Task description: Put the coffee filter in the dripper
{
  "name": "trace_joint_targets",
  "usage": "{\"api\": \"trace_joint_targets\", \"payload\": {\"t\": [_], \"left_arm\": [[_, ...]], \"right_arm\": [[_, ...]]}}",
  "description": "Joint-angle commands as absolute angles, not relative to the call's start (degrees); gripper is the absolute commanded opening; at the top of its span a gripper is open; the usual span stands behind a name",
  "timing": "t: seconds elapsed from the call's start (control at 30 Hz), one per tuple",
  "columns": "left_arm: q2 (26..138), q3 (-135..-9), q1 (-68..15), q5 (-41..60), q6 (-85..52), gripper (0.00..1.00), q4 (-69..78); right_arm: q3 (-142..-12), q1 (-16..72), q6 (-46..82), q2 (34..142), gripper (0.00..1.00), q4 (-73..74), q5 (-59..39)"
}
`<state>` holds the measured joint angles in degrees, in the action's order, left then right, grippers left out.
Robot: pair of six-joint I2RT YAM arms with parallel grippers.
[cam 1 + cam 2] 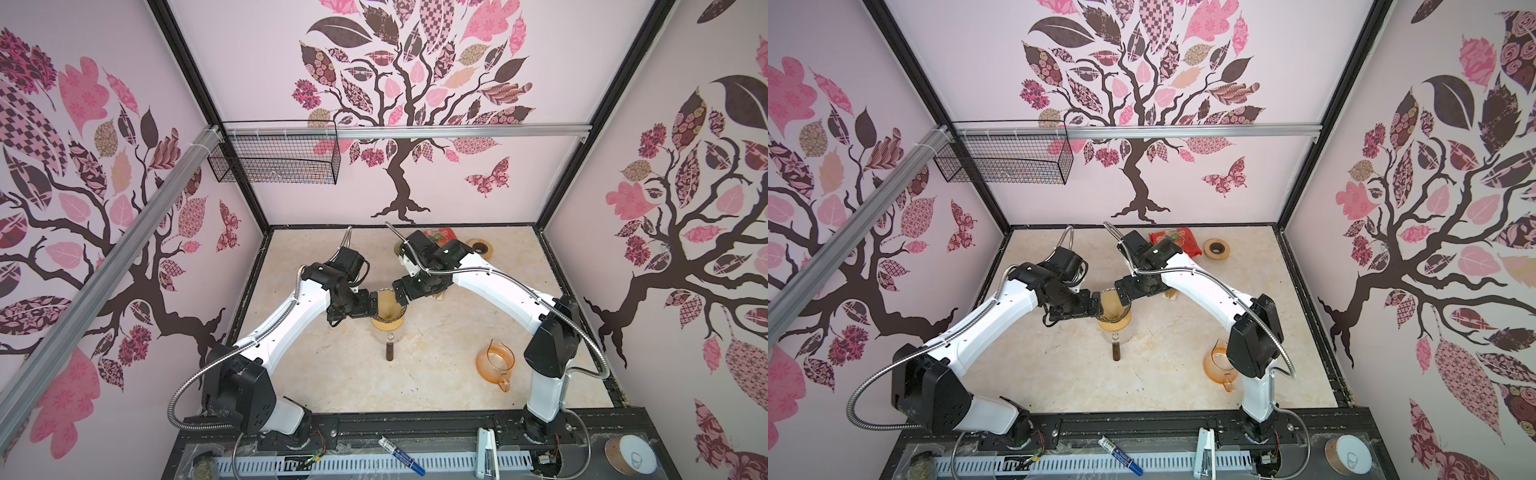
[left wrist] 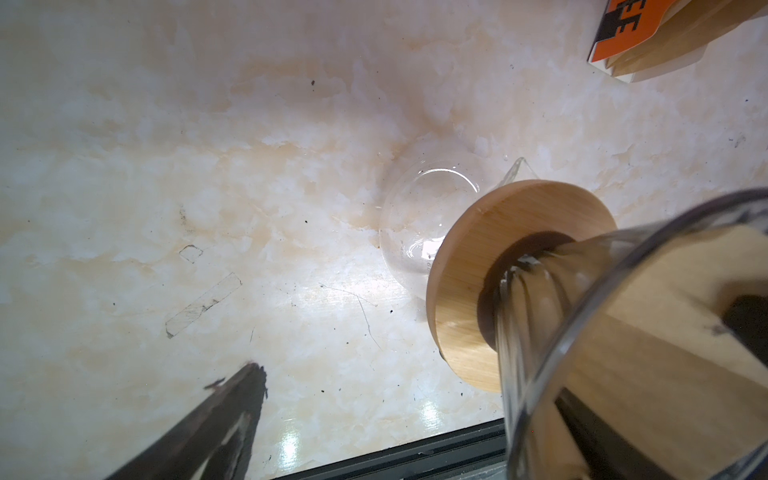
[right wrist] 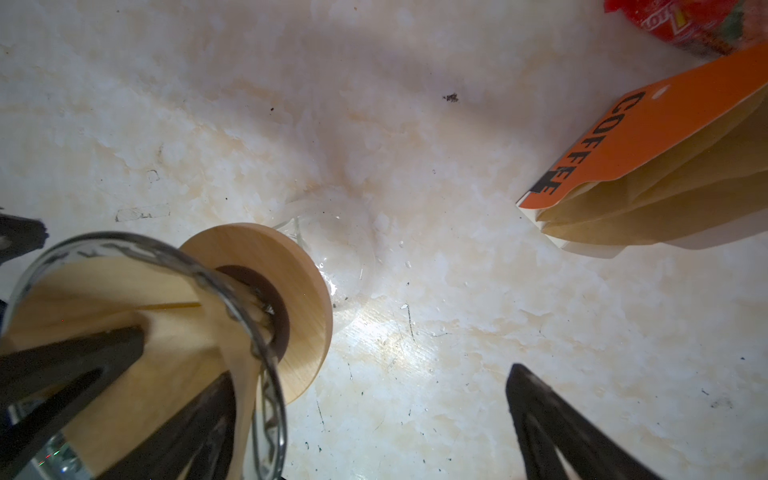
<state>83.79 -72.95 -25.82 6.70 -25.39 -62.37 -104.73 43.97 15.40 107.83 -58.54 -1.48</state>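
left arm (image 1: 286, 316) elbow-bent, reaching to centre, left jaws wide open beside dripper (image 1: 388, 323) | filter (image 1: 386, 304) sits in dripper atop carafe (image 1: 390, 337), mid-tabletop (image 1: 436, 365) | right arm (image 1: 498, 291) bent likewise, right jaws wide open at dripper rim

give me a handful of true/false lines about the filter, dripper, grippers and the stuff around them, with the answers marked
1. A brown paper filter sits inside the glass dripper. True.
2. Both grippers are shut. False: the left gripper and the right gripper are both open at the dripper's rim.
3. An orange pitcher stands on the table on the right arm's side. True.
4. The filter pack carries a blue label. False: its label is orange, printed COFFEE.
5. The wire basket lies on the table. False: it hangs from the rail on the back wall.
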Motion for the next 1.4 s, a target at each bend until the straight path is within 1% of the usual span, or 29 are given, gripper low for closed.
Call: {"api": "trace_joint_targets", "payload": {"t": [0.0, 0.53, 1.0, 1.37], "left_arm": [[83.7, -71.6, -26.0, 6.0, -24.4, 0.97, -62.2], [81.3, -71.1, -26.0, 9.1, -23.8, 0.97, -61.7], [79.6, -71.6, -26.0, 12.7, -21.4, 0.97, -62.1], [81.4, -70.0, -26.0, 10.9, -20.6, 0.97, -63.4]], "right_arm": [[-107.7, 45.0, 15.4, 107.8, 1.00, -60.4, -1.0], [-103.3, 46.1, 15.4, 108.1, 1.00, -61.2, 4.2], [-102.9, 46.1, 15.9, 109.2, 1.00, -61.1, 4.2], [-104.3, 46.1, 15.8, 110.5, 1.00, -61.5, 4.1]]}}
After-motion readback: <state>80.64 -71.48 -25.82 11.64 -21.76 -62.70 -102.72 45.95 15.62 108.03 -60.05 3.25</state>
